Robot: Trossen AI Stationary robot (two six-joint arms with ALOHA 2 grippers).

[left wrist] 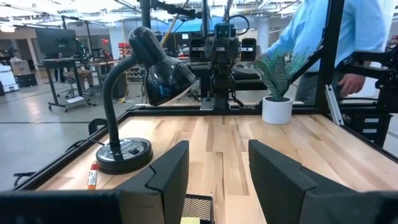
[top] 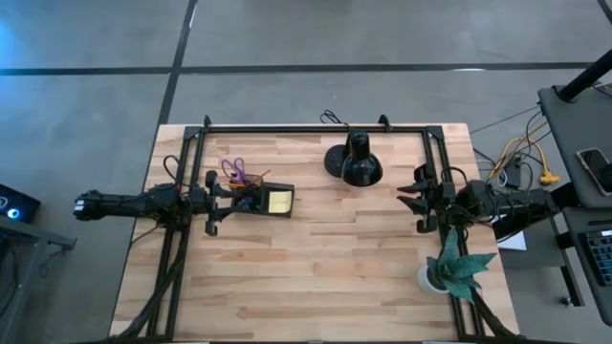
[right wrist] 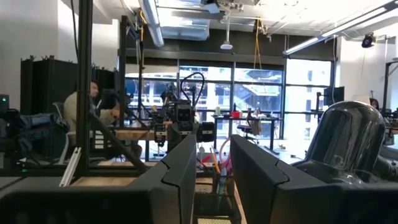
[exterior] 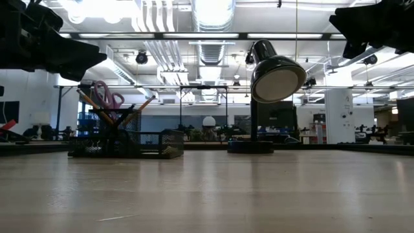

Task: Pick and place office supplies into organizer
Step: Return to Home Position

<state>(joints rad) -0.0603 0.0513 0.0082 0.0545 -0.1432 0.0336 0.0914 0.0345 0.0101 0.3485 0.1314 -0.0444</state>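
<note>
Just above the organizer's near end, my left gripper hangs with its fingers partly open, holding nothing. From it, the organizer's long axis runs straight ahead toward the right arm. Purple scissors stand in the nearest end, and the yellow sticky-note pad lies in the far end. My right gripper waits well apart from the organizer, past the lamp, narrowly open and empty. I judge the left arm can simply draw straight back.
</note>
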